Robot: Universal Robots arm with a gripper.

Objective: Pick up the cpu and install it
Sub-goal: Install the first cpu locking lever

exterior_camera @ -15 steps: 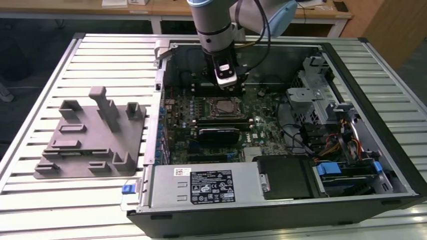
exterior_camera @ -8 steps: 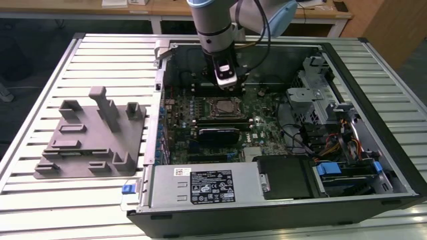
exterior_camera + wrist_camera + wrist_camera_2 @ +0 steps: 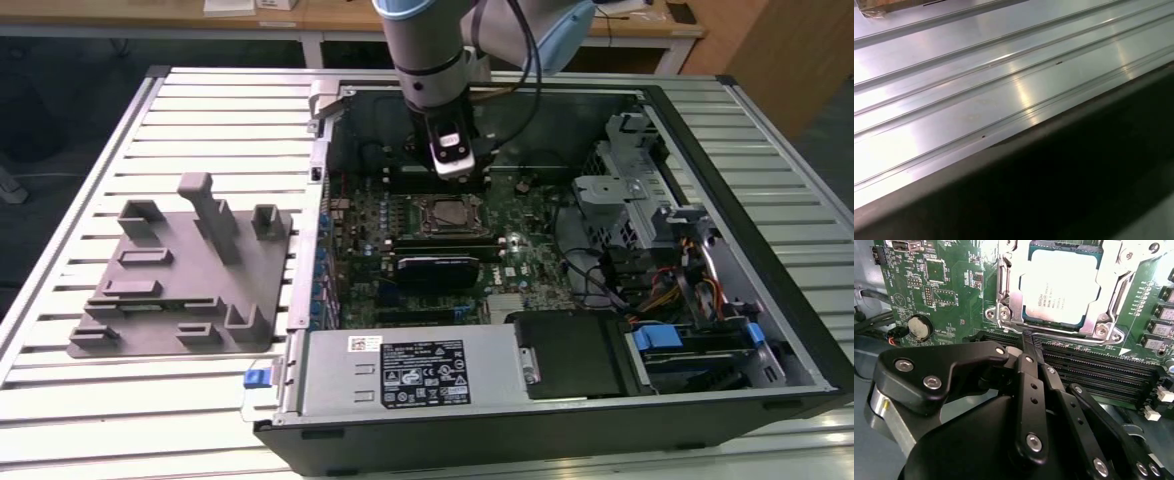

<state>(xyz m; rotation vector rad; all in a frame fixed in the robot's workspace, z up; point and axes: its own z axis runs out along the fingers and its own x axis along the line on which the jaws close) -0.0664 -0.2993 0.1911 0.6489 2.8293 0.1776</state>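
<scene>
Cpu (image 3: pixel 1060 287) sits in the socket (image 3: pixel 1004 315), edges under its frame; tool (image 3: pixel 1030 347) closed, empty.

A ribbed metal table (image 3: pixel 200 110) carries 2 things: a grey holder tray (image 3: pixel 180 275) beside an open computer case (image 3: pixel 747 300).

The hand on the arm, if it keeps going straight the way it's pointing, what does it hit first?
Probably the memory slots just ahead of the hand, beside the socket holding the cpu. Depth is hard to judge, so this is uncertain.
</scene>
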